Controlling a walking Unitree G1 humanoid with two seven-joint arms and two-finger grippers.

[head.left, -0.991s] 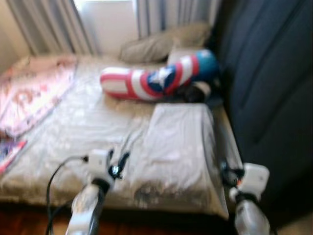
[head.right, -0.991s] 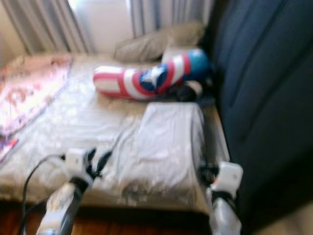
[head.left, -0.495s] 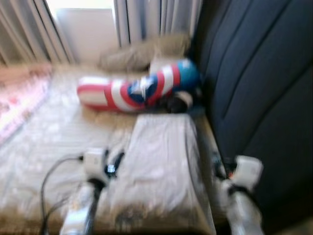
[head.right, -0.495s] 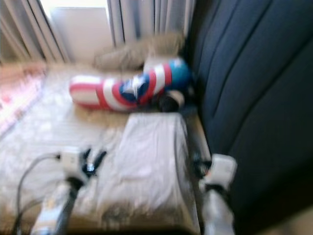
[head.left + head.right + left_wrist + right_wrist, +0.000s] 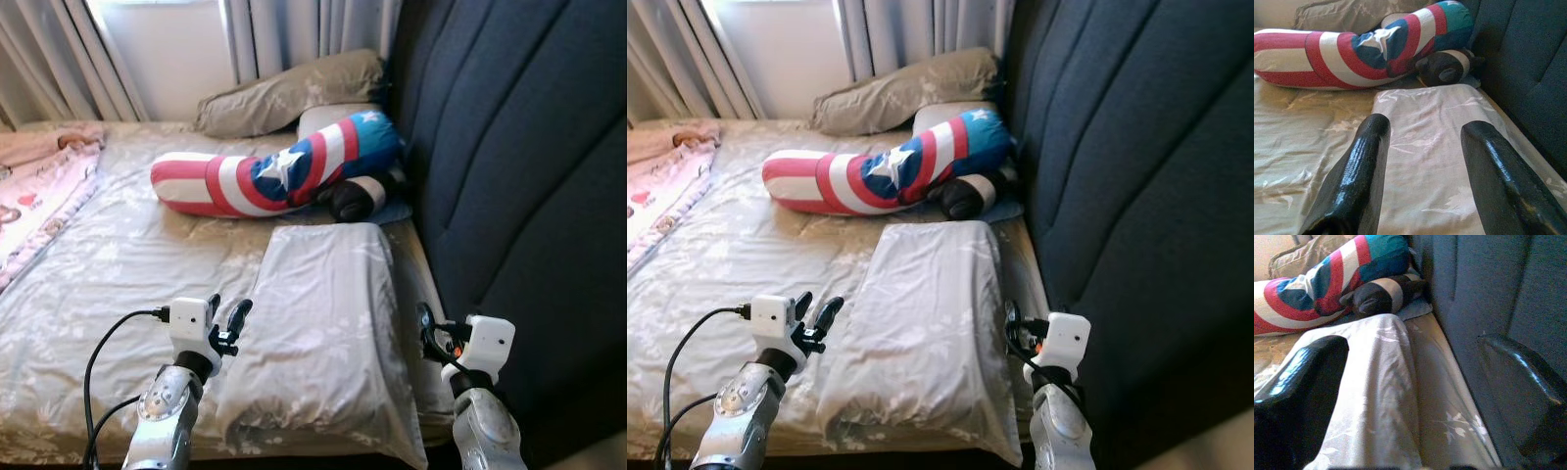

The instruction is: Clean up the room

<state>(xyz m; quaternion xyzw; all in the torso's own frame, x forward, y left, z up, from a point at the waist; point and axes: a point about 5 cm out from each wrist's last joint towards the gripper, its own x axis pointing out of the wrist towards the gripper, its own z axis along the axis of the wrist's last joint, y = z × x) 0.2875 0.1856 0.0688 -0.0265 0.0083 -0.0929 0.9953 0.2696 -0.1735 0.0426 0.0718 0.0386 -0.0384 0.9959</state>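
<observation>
Left eye view: we stand at the bed's near edge.
Grey pillow [image 5: 328,333]: lies between our grippers, long axis running near to far.
Left gripper [image 5: 227,315]: open, empty, nearer.
Right gripper [image 5: 427,331]: open, empty.
</observation>
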